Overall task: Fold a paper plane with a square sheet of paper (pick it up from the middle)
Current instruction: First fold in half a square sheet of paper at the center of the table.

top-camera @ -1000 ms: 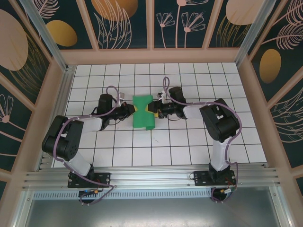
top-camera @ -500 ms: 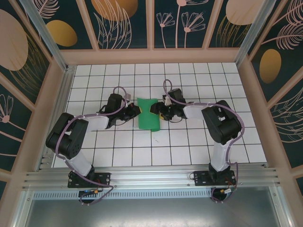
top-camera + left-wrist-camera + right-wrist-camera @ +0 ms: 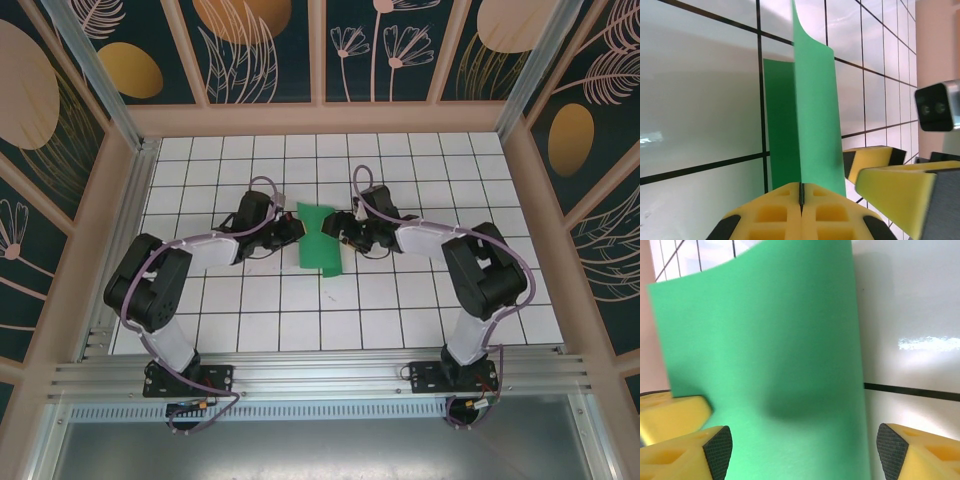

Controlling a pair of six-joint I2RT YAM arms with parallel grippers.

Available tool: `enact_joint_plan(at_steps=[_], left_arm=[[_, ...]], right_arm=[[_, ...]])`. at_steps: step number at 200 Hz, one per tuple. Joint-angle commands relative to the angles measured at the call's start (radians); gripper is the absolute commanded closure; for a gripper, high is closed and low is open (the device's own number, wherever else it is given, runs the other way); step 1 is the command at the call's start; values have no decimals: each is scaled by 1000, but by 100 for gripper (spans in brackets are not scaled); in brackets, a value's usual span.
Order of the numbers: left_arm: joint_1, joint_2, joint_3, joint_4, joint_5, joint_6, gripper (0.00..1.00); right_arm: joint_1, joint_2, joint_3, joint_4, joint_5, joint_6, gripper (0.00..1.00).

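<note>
**Only one end effector grips the folded sheet**

Seen from above, the left end effector [image 3: 291, 232] reaches in from nine o'clock of the square sheet of paper [image 3: 320, 246]. Its yellow pads are pressed flat together on the sheet's near edge. Its own wrist view shows this plainly: the left end effector [image 3: 801, 194] has no gap at the seam, and the green square sheet of paper [image 3: 812, 120] rises straight out of it. A darker layer of paper lies behind the upright one. That pinch looks deliberate, since it holds the doubled layers aligned and keeps one flap upright rather than letting it spring flat.

The paper sits near the middle of the white tiled worktop [image 3: 400, 310]. It is a narrow green strip running from twelve to six o'clock, its lower end resting on the tiles.

At three o'clock of the sheet is the right end effector [image 3: 337, 229], and its fingers are spread. In its wrist view the right end effector [image 3: 800, 447] has one pad far left and the other far right. The square sheet of paper [image 3: 765, 355] hangs between them, and neither pad appears to clamp it. My reading is that the spread stance leaves the paper to the left grip alone. That would free the right arm to re-approach and press or crease the fold.
</note>
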Motion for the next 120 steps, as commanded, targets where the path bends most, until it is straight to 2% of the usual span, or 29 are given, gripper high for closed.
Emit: enact_joint_plan(at_steps=[1,75,120], left_arm=[[-24,37,52,-43,-3,21,100],[-94,145,170,-45,15,-6,100],[-103,189,166,-23,-3,-50,100]], right_arm=[[-9,-83,-31,-21,27,-23,21],[-61,-94,-69,-81,2,-171,23],[-76,-51,-50,-114,-25,-232,30]])
